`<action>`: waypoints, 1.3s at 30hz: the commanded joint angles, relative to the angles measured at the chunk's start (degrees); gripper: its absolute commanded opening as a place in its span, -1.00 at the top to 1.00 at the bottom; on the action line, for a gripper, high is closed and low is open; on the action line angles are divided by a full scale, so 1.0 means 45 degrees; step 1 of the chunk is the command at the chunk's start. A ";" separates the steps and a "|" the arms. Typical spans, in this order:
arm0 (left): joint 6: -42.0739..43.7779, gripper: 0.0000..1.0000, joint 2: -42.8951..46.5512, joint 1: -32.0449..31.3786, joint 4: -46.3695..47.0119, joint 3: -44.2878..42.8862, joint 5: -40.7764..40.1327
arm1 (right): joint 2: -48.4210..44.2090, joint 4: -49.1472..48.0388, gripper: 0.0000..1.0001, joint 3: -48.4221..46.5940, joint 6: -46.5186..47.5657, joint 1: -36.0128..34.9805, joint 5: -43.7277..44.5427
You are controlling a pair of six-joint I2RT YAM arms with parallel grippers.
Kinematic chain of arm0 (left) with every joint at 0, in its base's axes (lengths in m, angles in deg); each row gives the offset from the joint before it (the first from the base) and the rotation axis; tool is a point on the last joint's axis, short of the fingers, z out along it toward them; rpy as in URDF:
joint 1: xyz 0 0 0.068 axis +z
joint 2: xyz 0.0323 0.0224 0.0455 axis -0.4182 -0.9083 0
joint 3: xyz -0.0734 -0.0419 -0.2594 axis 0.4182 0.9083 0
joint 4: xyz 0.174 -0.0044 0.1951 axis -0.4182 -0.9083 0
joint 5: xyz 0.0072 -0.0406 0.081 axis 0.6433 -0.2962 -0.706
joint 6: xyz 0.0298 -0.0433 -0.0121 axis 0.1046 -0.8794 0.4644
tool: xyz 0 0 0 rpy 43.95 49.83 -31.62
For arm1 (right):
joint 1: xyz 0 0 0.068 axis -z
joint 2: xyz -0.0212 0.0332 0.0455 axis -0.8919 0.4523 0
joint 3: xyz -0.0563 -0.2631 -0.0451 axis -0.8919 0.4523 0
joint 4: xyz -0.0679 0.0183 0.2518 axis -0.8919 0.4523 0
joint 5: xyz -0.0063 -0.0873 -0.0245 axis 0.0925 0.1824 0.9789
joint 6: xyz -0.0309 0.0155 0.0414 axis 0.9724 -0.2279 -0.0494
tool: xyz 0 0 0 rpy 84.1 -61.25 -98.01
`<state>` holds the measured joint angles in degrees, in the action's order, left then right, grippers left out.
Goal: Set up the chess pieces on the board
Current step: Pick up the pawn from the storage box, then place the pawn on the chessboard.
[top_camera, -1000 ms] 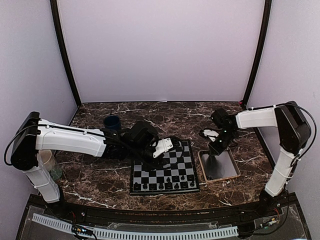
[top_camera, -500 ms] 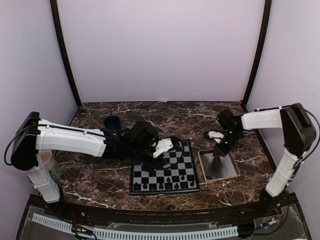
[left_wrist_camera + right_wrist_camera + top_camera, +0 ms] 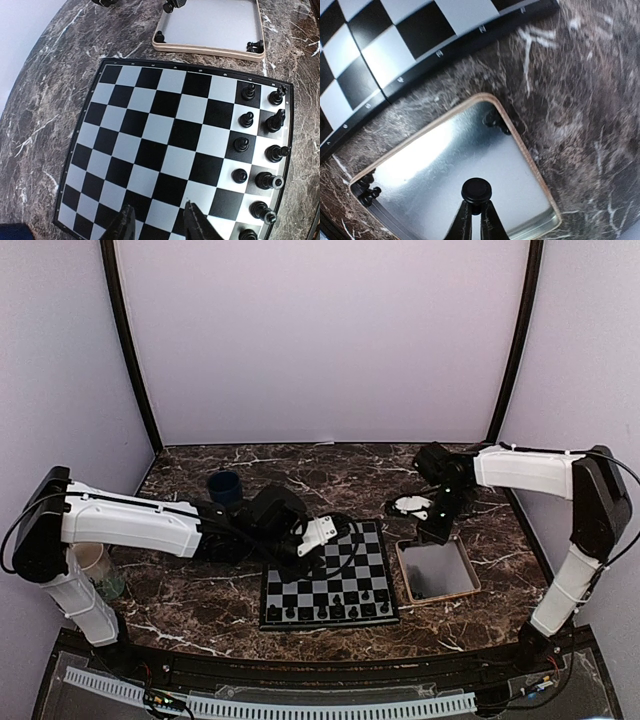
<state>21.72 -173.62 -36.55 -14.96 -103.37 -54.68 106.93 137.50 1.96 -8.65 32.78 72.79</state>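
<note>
Right gripper [image 3: 476, 212] is pinching one round-headed black chess piece [image 3: 476, 190], fingers nearly touching, over the glossy metal tray [image 3: 519, 142] with its rounded tan rim. Left gripper [image 3: 159, 220] is hovering part-open and empty over the flat checkered board [image 3: 165, 132]. The other pieces [image 3: 276, 153] are standing along one board edge or still in the tray's corners. Everything is sitting on the veined marble table [image 3: 30, 125].

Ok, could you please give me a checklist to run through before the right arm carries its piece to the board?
1. Grip: right fingers shut on a chess piece: ok.
2. Piece off the tray: ok, it hangs above it.
3. Free squares on the board: ok, most are bare.
4. Path clear: not ok, the left fingers hover open and empty over the board.
5. Piece type: cannot tell, only its round top shows.
</note>
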 commanded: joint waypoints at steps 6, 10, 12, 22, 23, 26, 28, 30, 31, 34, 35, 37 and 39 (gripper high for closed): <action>0.1103 0.25 0.2664 0.0609 0.0996 0.0628 -0.2932 | 0.2007 0.3157 0.85 -0.3966 0.2527 -0.2572 0.3727; 0.1345 0.22 0.3584 0.0846 0.1636 0.1040 -0.3343 | 0.3103 0.3991 0.85 -0.5006 0.3275 -0.3496 0.5073; 0.1407 0.22 0.3818 0.0945 0.1884 0.1203 -0.3433 | 0.3479 0.4259 0.85 -0.5346 0.3544 -0.3883 0.5629; 0.1310 0.22 0.3894 0.1000 0.1817 0.1108 -0.3044 | 0.5090 0.5505 0.84 -0.7514 0.3834 -0.5378 0.6332; 0.1299 0.22 0.3910 0.0995 0.1789 0.1097 -0.3027 | 0.5210 0.5542 0.84 -0.7585 0.3838 -0.5493 0.6338; 0.1307 0.21 0.3981 0.0999 0.1759 0.1069 -0.3020 | 0.5600 0.5570 0.83 -0.7703 0.3824 -0.5815 0.6362; 0.1299 0.21 0.4054 0.1000 0.1775 0.1080 -0.3055 | 0.5908 0.5625 0.83 -0.7893 0.3770 -0.6011 0.6406; 0.1338 0.21 0.4099 0.0999 0.1794 0.1084 -0.3097 | 0.6242 0.5746 0.83 -0.8181 0.3719 -0.6174 0.6388; 0.1344 0.21 0.4109 0.1000 0.1796 0.1075 -0.3117 | 0.6328 0.5752 0.83 -0.8306 0.3700 -0.6262 0.6416; 0.1385 0.22 0.4074 0.1000 0.1797 0.1082 -0.3157 | 0.6566 0.5754 0.82 -0.8553 0.3697 -0.6468 0.6386; 0.1387 0.21 0.4062 0.0997 0.1796 0.1087 -0.3149 | 0.6625 0.5729 0.82 -0.8579 0.3699 -0.6530 0.6396; 0.1400 0.21 0.4035 0.0999 0.1811 0.1099 -0.3163 | 0.6704 0.5668 0.79 -0.8617 0.3668 -0.6620 0.6405; 0.1422 0.21 0.4004 0.1000 0.1816 0.1102 -0.3196 | 0.6704 0.5612 0.74 -0.8685 0.3658 -0.6685 0.6390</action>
<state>27.47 -157.07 -32.16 -7.81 -98.65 -68.89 136.70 162.06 -34.83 7.90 3.86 101.22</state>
